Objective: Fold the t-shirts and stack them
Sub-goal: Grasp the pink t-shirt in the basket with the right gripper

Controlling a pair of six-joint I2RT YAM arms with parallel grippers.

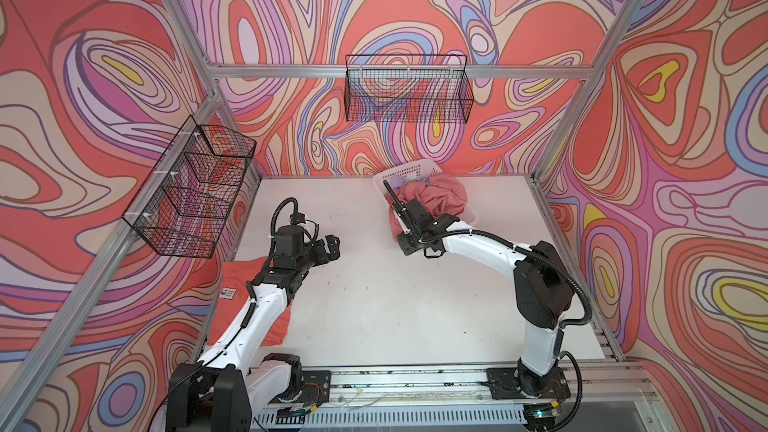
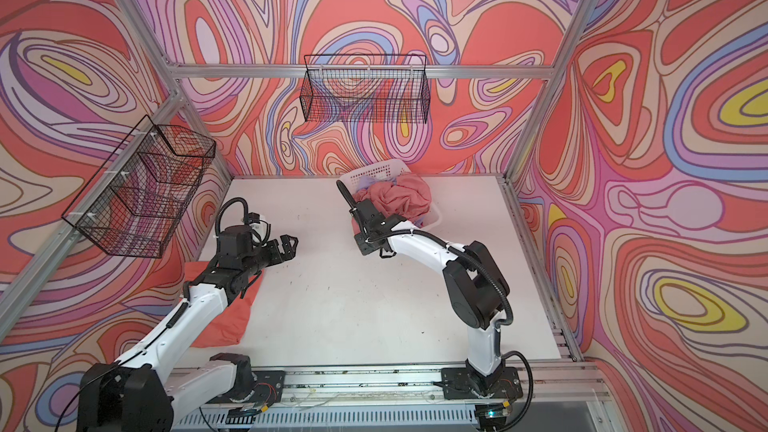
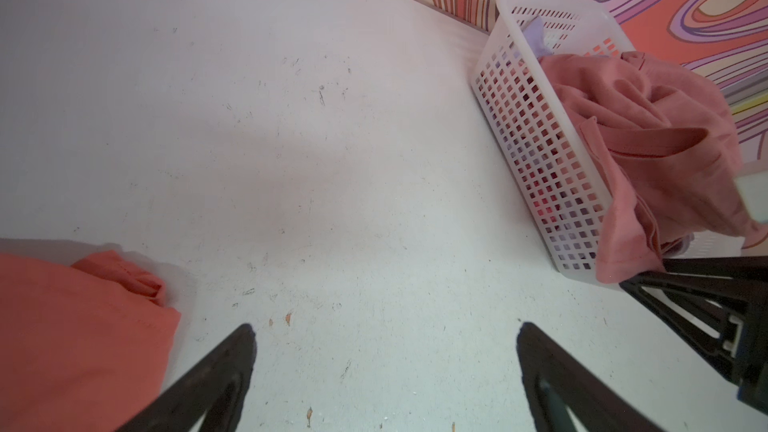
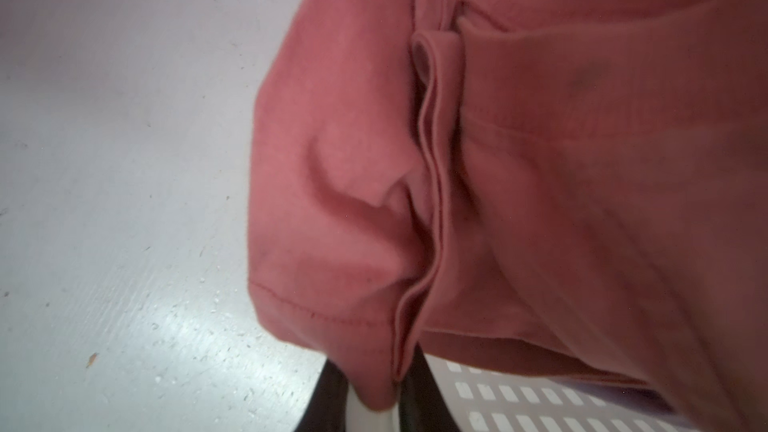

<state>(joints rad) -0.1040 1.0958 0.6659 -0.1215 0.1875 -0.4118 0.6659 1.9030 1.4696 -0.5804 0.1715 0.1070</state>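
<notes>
Right wrist view shows the right hand (image 4: 374,403) closed on a fold of the salmon-pink t-shirt (image 4: 540,201). The cloth is pinched between its two fingers, just over the rim of the white basket (image 4: 519,405). This shirt lies heaped in the basket and hangs over the wall nearest to the hand. Beyond it, deeper in the basket, a bit of the lavender t-shirt (image 3: 538,37) is seen.

The left hand (image 1: 330,245) is wide open and holds nothing, above the bare white surface (image 1: 374,305), which carries small dark marks. The orange-coral t-shirt (image 3: 75,326) lies flat on the surface behind this hand, partly under its arm.

Walls with red, pink and lilac swirls stand around the surface, and black wire baskets (image 1: 407,89) hang on them.
</notes>
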